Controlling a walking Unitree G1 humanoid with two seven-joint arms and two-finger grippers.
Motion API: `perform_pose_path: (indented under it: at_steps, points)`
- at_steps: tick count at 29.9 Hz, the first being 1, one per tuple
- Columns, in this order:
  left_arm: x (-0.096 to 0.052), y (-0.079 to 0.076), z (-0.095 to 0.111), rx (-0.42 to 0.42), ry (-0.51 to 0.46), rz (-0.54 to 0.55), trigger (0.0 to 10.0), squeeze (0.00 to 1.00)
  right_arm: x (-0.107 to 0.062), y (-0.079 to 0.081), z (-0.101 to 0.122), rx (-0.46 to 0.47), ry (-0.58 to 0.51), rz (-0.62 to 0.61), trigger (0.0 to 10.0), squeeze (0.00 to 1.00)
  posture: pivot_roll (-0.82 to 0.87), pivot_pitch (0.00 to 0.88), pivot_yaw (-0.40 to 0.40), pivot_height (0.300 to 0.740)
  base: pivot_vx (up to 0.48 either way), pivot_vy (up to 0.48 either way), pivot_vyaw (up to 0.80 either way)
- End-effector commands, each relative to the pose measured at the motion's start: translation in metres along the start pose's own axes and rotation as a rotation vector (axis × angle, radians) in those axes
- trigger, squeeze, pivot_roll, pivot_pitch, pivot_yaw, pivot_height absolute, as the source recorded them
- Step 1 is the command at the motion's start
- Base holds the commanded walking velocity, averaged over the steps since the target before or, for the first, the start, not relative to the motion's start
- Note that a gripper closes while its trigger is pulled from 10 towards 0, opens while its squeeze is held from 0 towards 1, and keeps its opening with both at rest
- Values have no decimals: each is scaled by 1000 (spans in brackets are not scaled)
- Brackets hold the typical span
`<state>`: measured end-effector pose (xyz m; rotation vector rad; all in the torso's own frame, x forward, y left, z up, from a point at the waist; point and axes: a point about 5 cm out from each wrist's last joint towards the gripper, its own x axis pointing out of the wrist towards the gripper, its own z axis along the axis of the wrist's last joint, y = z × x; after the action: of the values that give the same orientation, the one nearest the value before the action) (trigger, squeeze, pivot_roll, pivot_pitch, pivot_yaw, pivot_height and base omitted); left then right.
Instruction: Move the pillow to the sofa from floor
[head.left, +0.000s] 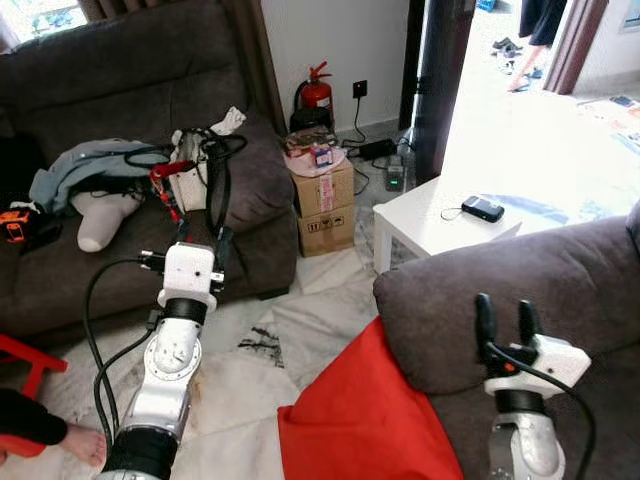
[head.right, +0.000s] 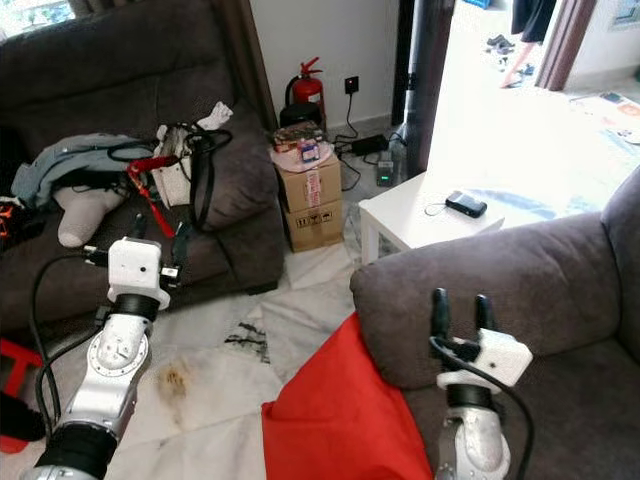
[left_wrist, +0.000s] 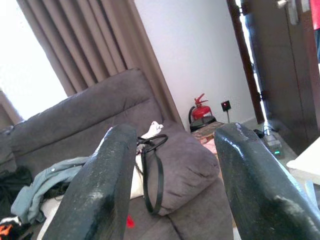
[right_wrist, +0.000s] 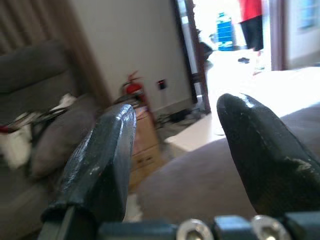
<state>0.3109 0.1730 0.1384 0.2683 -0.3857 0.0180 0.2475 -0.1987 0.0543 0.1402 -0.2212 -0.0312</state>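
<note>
Fingers of the right gripper (head.left: 507, 318) are seen spread apart with nothing between them, held about level over the seat of the near sofa (head.left: 540, 280), just beside its rounded grey armrest. From the right wrist view the same two black fingers (right_wrist: 100, 165) are shown parted, with the armrest below them. The left gripper (head.left: 203, 255) is held up over the pale floor (head.left: 300, 330) in front of the far sofa (head.left: 120, 60), its fingers (left_wrist: 97, 185) likewise parted and empty, pointing towards that sofa's armrest.

The red pillow (head.left: 365, 415) is seen low in the head views, leaning against the front of the near sofa's armrest, its lower part reaching down towards the floor between the two arms. Whether it is resting fully on the floor cannot be told.

On the far sofa a blue-grey garment (head.left: 85, 165), a white stuffed item (head.left: 100, 218) and a white bag with black straps (head.left: 205, 160) are piled. Beside that sofa two stacked cardboard boxes (head.left: 325, 205) are placed, with a red fire extinguisher (head.left: 317, 93) behind them against the wall. A white low table (head.left: 440, 225) carrying a small dark device (head.left: 482, 208) stands behind the near sofa. A person's bare foot (head.left: 85, 445) is visible at the lower left, near a red stool (head.left: 25, 360).
</note>
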Motion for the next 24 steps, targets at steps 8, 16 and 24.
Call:
perform_pose_path:
  at_steps: [8, 16, 24]
  points:
    - [6, 3, 8, 18, 1, -35, 10000, 0, 32, 21, 2, 33, 12, 98, 10000, 0, 33, 0, 130, 740, 0, 0, 0]
    - [27, -1, 7, 13, 51, -91, 10000, 0, 47, 25, 3, 53, 10, 67, 10000, 0, -38, 0, 199, 740, 0, 0, 0]
    - [31, -15, 2, -35, 88, -105, 10000, 0, 49, 23, 8, 25, 5, 95, 10000, 0, -70, 0, 170, 740, 0, 0, 0]
